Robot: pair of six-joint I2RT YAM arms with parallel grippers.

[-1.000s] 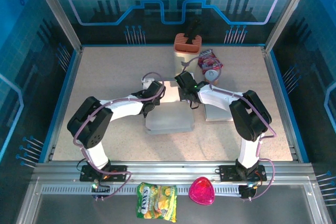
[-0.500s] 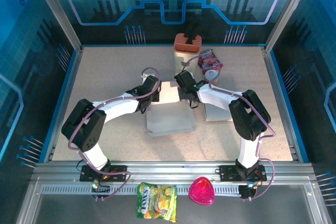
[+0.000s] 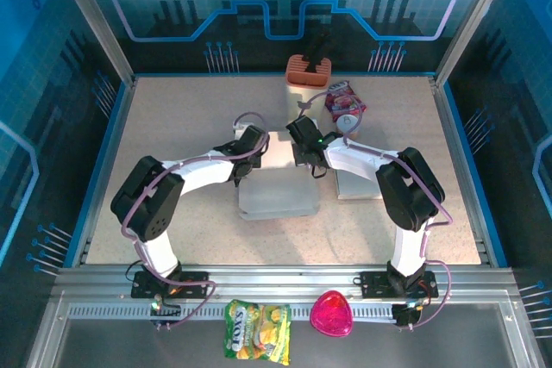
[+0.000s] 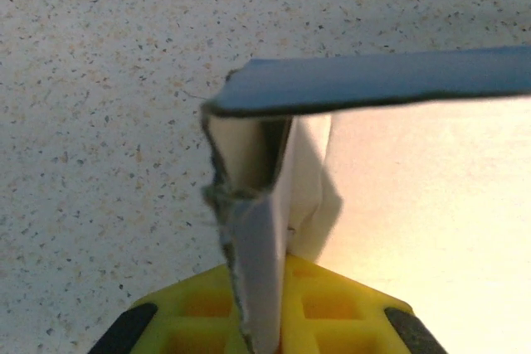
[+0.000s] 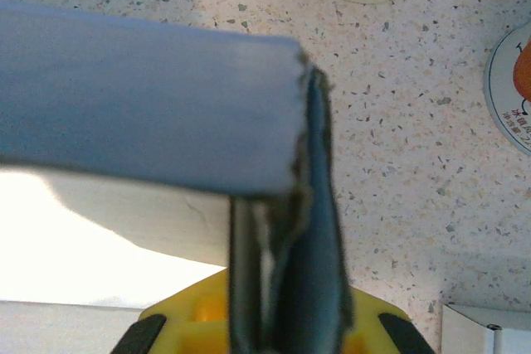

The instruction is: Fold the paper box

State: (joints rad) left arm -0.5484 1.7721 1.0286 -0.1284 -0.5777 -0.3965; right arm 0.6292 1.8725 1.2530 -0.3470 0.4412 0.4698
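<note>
Paper box (image 3: 278, 191) whole overhead; frayed edges in left claw (image 4: 259, 325), right claw (image 5: 278, 321).

No legible text; lettering on the yellow-green snack bag (image 3: 257, 331) too small and blurred.

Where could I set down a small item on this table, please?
Bare: the back-left of the table, between the left wall and the left arm; the near strip between the box and the front rail; the back-right corner beyond the packet. Crowded: the middle, where the left gripper and right gripper clamp the box, with a container just behind.
</note>
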